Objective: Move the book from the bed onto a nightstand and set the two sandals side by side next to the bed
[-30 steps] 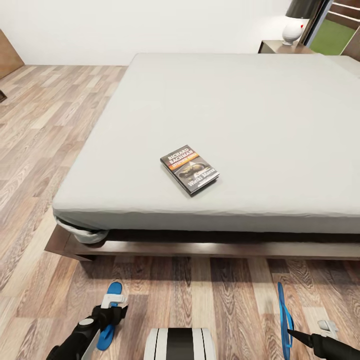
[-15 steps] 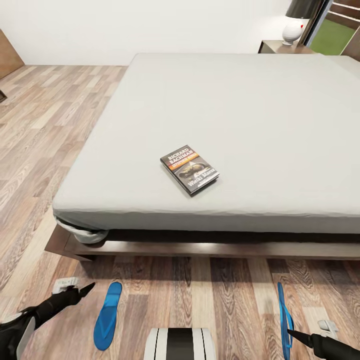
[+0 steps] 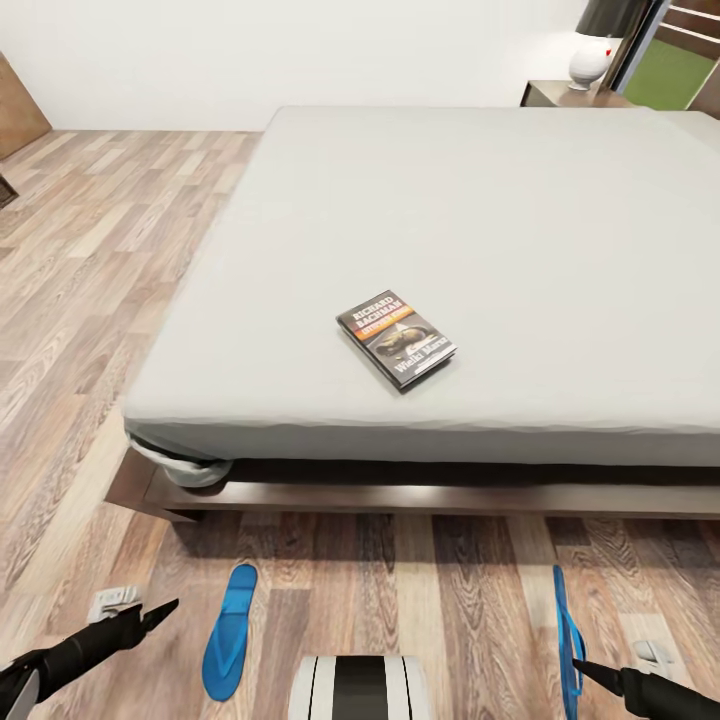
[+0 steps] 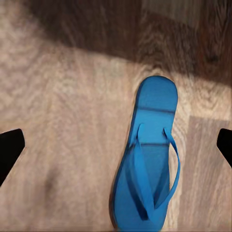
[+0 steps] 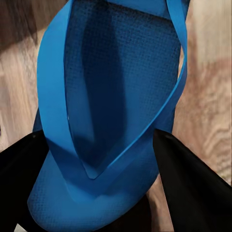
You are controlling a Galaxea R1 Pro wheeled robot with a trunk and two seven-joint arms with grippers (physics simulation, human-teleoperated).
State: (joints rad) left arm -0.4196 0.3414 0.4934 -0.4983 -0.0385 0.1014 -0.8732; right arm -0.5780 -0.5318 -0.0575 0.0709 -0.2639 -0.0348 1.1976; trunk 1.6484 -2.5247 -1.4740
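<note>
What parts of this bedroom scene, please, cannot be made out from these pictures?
- Nightstand, head view: the bed hides its lower part; only its top and a sliver of its front visible.
- Lamp, head view: its shade is cut off by the top edge.
- Right sandal, head view: stands on edge, its lower end cut off by the frame.
- Right gripper, right wrist view: jaws flank the sandal; contact unclear.
- Book, head view: small lettering unreadable.

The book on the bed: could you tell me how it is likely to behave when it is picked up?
The book looks like a thin paperback, so it is probably light and may flex if pinched at one edge. It lies flat on the soft grey mattress of the bed, so fingertips would likely struggle to get beneath it. Flat and rectangular, it should not roll.
</note>
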